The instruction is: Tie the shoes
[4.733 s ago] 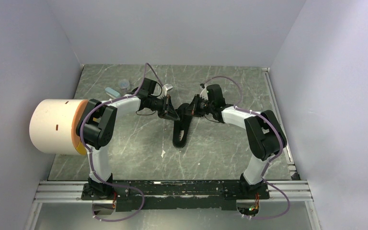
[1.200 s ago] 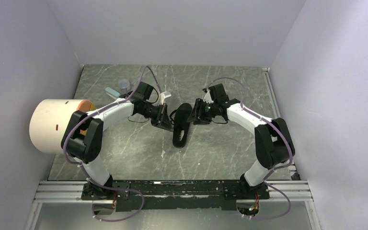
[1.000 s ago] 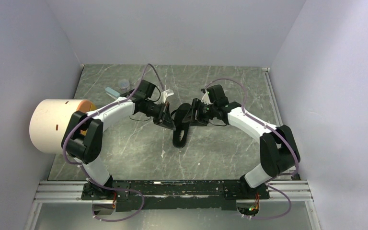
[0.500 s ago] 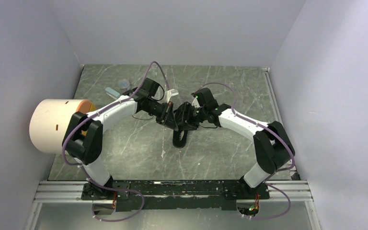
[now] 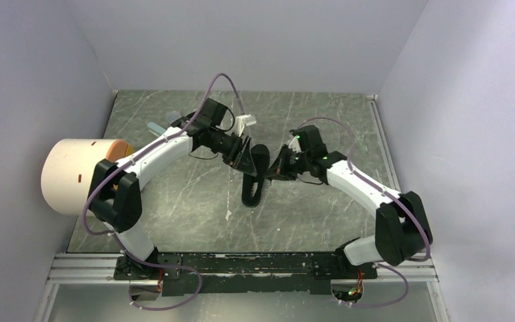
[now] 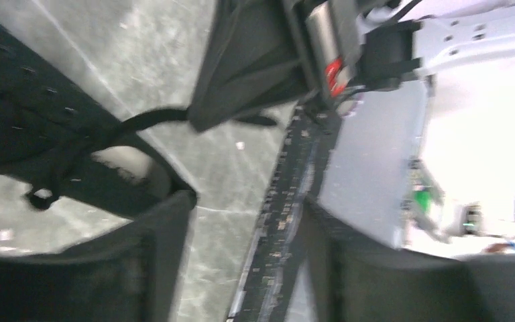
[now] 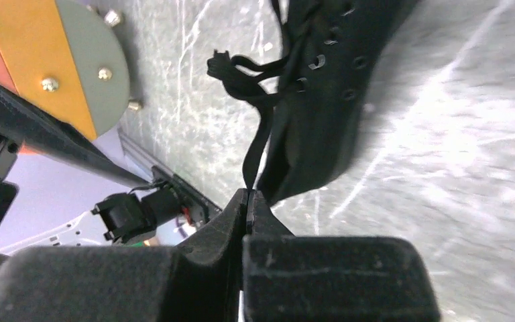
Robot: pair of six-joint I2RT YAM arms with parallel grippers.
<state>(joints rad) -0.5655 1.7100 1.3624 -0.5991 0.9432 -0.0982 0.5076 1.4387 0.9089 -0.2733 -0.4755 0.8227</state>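
Note:
The black shoe (image 5: 255, 180) lies mid-table, its long axis running near to far. My right gripper (image 5: 275, 170) sits just right of it, shut on a thin black lace (image 7: 258, 144). That lace runs taut from the jaw tips (image 7: 248, 194) up to a small tangle by the eyelets of the shoe (image 7: 338, 87). My left gripper (image 5: 244, 151) hovers at the shoe's far left side, open, with nothing between its fingers (image 6: 174, 228). In its blurred view the shoe (image 6: 20, 121) lies at the left, and a lace (image 6: 151, 119) leads to the right gripper (image 6: 248, 80).
A big white cylinder (image 5: 74, 176) with an orange and grey end face (image 7: 53, 60) lies at the table's left edge. A clear cup (image 5: 173, 119) and a pale blue piece (image 5: 154, 126) sit at the back left. A metal rail (image 5: 241, 265) runs along the near edge.
The right gripper has closed on the lace and drawn it right, away from the shoe. The left gripper has opened, let go and moved up.

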